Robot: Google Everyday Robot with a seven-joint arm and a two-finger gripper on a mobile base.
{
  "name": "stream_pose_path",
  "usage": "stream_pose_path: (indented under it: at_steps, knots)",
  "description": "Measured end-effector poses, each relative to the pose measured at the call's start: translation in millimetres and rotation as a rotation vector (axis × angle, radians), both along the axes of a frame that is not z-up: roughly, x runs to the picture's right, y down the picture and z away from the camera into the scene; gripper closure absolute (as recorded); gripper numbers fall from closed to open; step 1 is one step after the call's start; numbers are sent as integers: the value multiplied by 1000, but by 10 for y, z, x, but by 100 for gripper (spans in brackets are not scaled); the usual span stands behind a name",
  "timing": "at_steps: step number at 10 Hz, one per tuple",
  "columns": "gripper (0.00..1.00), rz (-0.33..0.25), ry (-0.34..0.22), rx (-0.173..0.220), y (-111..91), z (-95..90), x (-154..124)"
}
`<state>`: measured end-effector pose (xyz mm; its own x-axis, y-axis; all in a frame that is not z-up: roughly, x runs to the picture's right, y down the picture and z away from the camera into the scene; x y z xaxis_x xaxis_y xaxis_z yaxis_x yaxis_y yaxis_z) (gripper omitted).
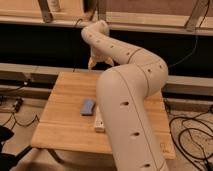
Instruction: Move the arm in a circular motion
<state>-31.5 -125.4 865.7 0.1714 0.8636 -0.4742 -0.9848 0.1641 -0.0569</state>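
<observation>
The cream-white arm (127, 95) of thick rounded segments with small dark dots fills the middle and right of the camera view. It bends up from the lower right, over the wooden table (60, 117), to an elbow near the top. From there it tapers down to the pale gripper (98, 62), which hangs above the table's far edge. The arm hides the middle of the table and part of its right side.
A blue block (88, 106) lies on the table left of the arm. A white bottle (99, 121) lies beside it, partly hidden by the arm. Shelving runs along the back wall. Cables lie on the floor at the left (12, 107) and right (187, 130).
</observation>
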Motion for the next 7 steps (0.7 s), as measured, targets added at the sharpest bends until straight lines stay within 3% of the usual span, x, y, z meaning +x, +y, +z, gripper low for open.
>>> stream_pose_path:
  at_steps: [2, 3, 5, 7]
  knots:
    - [20, -25, -75, -34, 227, -281, -48]
    - [20, -18, -80, -45, 328, -386, 55]
    - [20, 69, 0, -61, 564, -528, 663]
    - [20, 179, 108, -29, 553, -597, 1330]
